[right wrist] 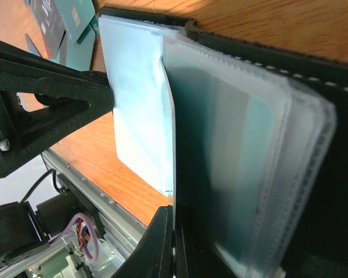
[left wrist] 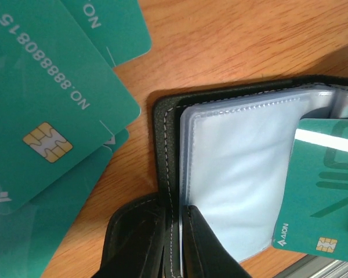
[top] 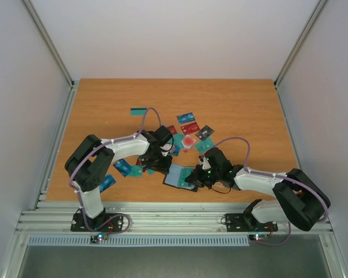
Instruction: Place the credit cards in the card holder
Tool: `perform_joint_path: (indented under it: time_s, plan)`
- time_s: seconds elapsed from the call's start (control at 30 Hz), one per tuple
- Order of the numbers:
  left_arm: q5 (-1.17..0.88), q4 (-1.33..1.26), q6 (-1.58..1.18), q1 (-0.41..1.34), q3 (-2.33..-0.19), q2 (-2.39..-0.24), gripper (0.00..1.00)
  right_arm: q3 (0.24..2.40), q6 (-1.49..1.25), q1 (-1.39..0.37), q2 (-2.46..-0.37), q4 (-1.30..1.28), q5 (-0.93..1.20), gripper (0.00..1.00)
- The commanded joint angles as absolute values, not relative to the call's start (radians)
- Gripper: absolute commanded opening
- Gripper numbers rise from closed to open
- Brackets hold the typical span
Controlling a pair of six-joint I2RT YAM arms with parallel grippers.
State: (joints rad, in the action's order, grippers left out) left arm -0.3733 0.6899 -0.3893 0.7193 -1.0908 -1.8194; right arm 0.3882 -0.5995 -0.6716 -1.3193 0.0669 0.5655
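The black card holder [top: 178, 176] lies open near the table's front edge, its clear sleeves fanned out. My left gripper [left wrist: 177, 215] is shut on the holder's stitched cover [left wrist: 165, 133] and on one sleeve beside it. My right gripper [right wrist: 174, 246] is shut on a teal credit card seen edge-on. In the left wrist view that card [left wrist: 325, 191] lies partly over a clear sleeve. More credit cards in teal, blue, red and dark grey [top: 189, 128] lie scattered behind the holder. Several teal ones [left wrist: 46, 110] lie just left of it.
The table's front edge and its metal rail [right wrist: 98, 200] run right beside the holder. The left gripper's black finger [right wrist: 46, 110] stands close beside the sleeves in the right wrist view. Loose cards [top: 123, 168] also lie under the left arm.
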Motion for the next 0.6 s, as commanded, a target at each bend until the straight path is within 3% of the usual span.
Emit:
perform_joint_path:
  time_s: [0.0, 0.17, 0.57]
  plan:
    - [-0.383, 0.702, -0.393, 0.727, -1.064, -1.807, 0.10, 0.397, -0.568, -0.679, -1.317, -0.004, 0.535, 0.01]
    - [-0.386, 0.697, -0.397, 0.726, -1.059, -1.809, 0.10, 0.387, -0.565, -0.679, -1.273, -0.043, 0.512, 0.01]
    - [-0.412, 0.698, -0.388, 0.729, -1.060, -1.815, 0.10, 0.405, -0.551, -0.680, -1.387, 0.038, 0.528, 0.01]
